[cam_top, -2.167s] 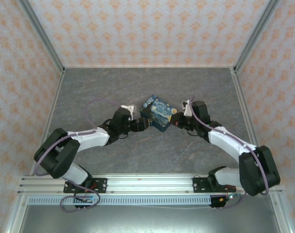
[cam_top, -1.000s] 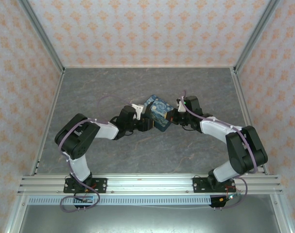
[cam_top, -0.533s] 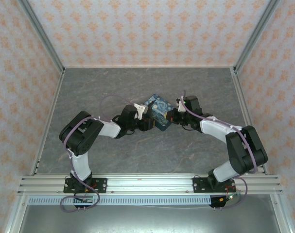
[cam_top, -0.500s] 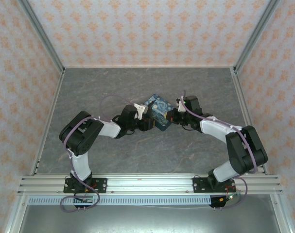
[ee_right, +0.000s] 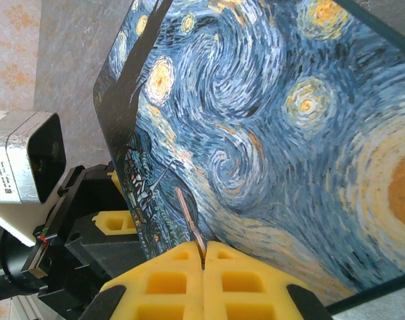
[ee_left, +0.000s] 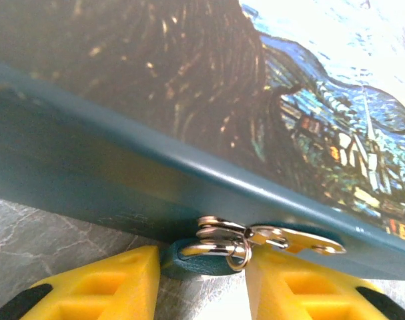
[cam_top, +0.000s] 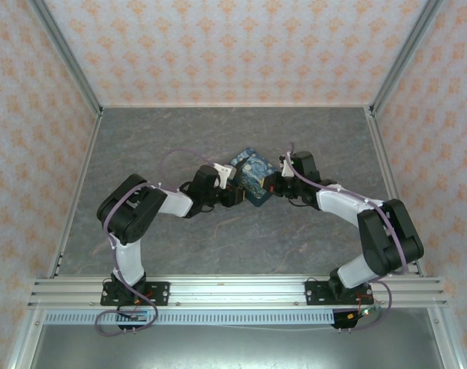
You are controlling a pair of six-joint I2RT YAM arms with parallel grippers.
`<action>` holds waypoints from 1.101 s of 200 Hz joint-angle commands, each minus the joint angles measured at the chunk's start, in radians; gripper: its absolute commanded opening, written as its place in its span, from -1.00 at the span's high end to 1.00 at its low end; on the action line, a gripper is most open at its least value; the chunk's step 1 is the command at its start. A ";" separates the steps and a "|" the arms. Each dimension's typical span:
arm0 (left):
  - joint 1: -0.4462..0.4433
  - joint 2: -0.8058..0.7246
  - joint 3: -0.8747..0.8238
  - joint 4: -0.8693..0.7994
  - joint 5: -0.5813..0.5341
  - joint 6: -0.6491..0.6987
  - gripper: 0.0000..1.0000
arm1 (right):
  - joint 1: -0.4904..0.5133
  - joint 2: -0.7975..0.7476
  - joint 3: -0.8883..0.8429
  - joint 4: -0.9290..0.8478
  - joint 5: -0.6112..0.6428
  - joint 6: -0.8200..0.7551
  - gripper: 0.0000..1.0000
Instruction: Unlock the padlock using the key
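The right tool (ee_right: 203, 257) clenches the key (ee_right: 189, 223), lower centre, before the box (ee_right: 269, 120). The left tool (ee_left: 202, 268) flanks the padlock (ee_left: 192, 261), bottom centre; gripped or not, I cannot tell. A loose padlock could swing, deflecting the key.

Seen from above, both arms were built alike. The left arm (cam_top: 171, 204) and the right arm (cam_top: 342, 206) wore white shells between chunky black joints, each trailing a thin purple cable (cam_top: 174, 154) and bolted to a black base plate (cam_top: 133, 293) low in the frame. The right gripper (ee_right: 203, 248) had yellow moulded fingers (ee_right: 165, 283) with square recesses. The left gripper (ee_left: 202, 259) matched, black at the bottom corners. At the left edge of the right wrist's frame, a silver-and-white camera housing (ee_right: 22, 163) carried a small printed label.
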 commanded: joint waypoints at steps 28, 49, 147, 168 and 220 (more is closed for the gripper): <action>-0.026 0.039 0.024 0.011 0.015 -0.001 0.27 | 0.007 0.011 0.006 -0.057 0.022 -0.018 1.00; -0.033 0.043 0.039 0.003 0.025 -0.004 0.27 | 0.007 0.011 0.004 -0.054 0.022 -0.018 1.00; -0.054 0.049 0.066 -0.031 0.022 0.006 0.28 | 0.007 0.006 0.000 -0.051 0.022 -0.020 1.00; -0.056 0.048 0.068 -0.034 0.022 0.009 0.27 | 0.007 0.002 -0.002 -0.052 0.022 -0.022 1.00; -0.057 0.042 0.063 -0.037 0.010 0.005 0.42 | 0.007 -0.005 -0.001 -0.053 0.023 -0.022 1.00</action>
